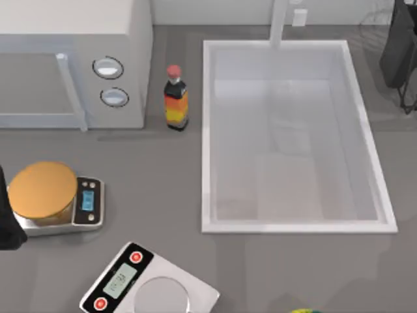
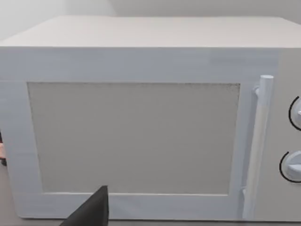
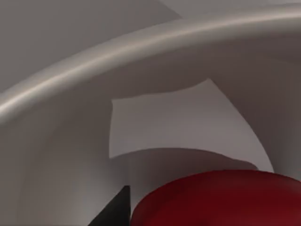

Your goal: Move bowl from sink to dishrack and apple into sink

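Apple [image 3: 221,200]: a dark red rounded surface sat close under the right wrist camera, beside one dark fingertip [image 3: 115,209] of the right gripper; whether those jaws were clamped on it or parted could not be told. Pale curved walls and a rounded rim [image 3: 141,44] arched over it in that view.

Sink [image 1: 207,130]: the white rectangular basin lay on the right half of the table in the top view, raised rim all round, faucet post [image 1: 279,23] at the far edge. Its floor appeared bare, open room across the whole basin.

Left of the sink's rim stood a small sauce bottle [image 1: 176,98] with a red cap, near but apart from it. A white microwave [image 1: 71,62] filled the far left corner; the left wrist view faced its door and handle [image 2: 258,150], with one dark fingertip [image 2: 91,209] of the left gripper low in that view, jaw state not discernible.

Near the left edge sat a kitchen scale [image 1: 88,205] carrying a flat orange disc [image 1: 42,192]. A second scale [image 1: 146,283] lay at the near edge. A yellow-green round thing [image 1: 303,311] just showed at the near edge. Grey tabletop [image 1: 163,176] between the scales and the sink lay open. A dark object with thin wire loops stood at the far right corner.
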Motion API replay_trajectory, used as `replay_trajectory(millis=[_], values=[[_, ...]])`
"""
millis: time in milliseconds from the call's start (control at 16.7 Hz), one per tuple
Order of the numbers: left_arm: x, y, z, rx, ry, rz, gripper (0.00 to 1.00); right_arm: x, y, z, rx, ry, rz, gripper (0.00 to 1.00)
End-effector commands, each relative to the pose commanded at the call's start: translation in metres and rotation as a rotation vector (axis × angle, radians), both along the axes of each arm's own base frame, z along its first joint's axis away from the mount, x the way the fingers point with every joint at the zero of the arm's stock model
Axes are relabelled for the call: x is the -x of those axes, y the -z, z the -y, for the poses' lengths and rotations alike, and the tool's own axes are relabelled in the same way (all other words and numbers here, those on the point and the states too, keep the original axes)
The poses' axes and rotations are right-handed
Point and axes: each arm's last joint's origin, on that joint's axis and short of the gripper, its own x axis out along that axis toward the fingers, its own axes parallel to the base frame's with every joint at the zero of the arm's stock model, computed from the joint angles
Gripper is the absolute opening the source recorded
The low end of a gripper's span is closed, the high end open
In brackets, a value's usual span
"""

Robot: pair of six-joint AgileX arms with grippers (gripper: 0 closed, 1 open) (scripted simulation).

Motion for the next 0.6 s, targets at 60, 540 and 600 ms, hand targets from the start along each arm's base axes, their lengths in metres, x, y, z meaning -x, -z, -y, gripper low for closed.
replay_trajectory(millis=[60,540,600], values=[[0.0000,0.0000,0.0000,0.000,0.000,0.000,1.00,0.0000,0.0000,0.0000,0.000,0.000,0.000,0.70],[0.0000,0.0000,0.0000,0.000,0.000,0.000,1.00,0.0000,0.0000,0.0000,0.000,0.000,0.000,0.10],[0.0000,0.0000,0.0000,0.000,0.000,0.000,1.00,0.0000,0.0000,0.0000,0.000,0.000,0.000,0.02]])
